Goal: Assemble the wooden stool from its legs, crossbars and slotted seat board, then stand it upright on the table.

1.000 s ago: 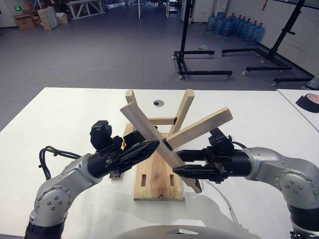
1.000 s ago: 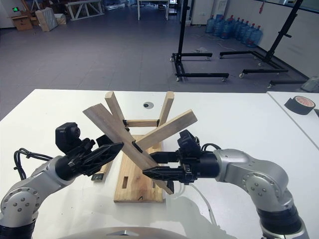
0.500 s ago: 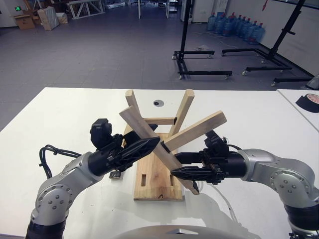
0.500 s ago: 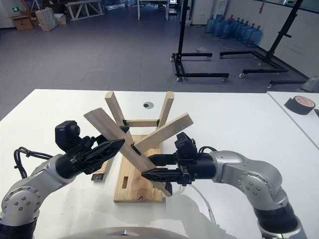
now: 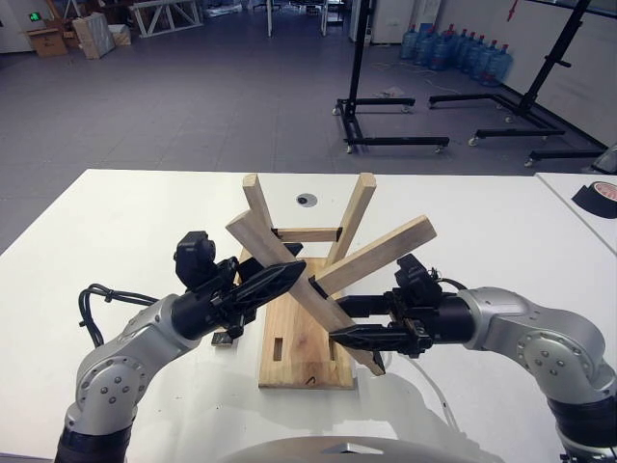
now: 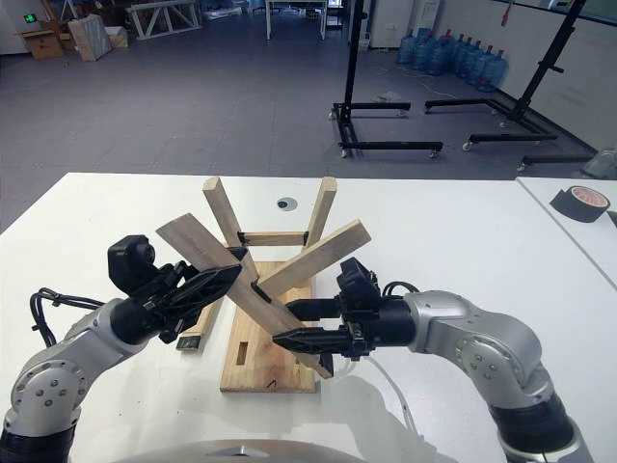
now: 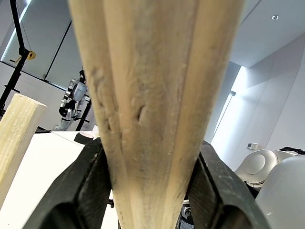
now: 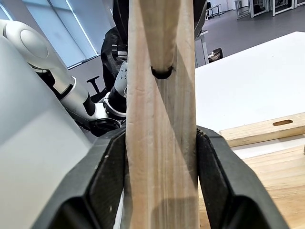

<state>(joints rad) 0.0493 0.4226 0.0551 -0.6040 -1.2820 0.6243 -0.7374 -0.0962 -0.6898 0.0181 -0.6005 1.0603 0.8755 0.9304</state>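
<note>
A leg with a crossbar attached is being held tilted above the slotted seat board (image 5: 289,359), which is lying flat near the front edge of the tabletop (image 5: 116,212). The left claw (image 5: 297,272) and right claw (image 5: 337,318) are each clamping the wood from opposite sides. A leg pair (image 5: 357,207), joined by a crossbar (image 5: 308,233), is standing at the board's far end.

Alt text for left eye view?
The black left gripper and right gripper clamp a pale wooden leg with a crossbar attached over a slotted wooden seat board flat on a white table. A leg pair with crossbar stands behind.
</note>
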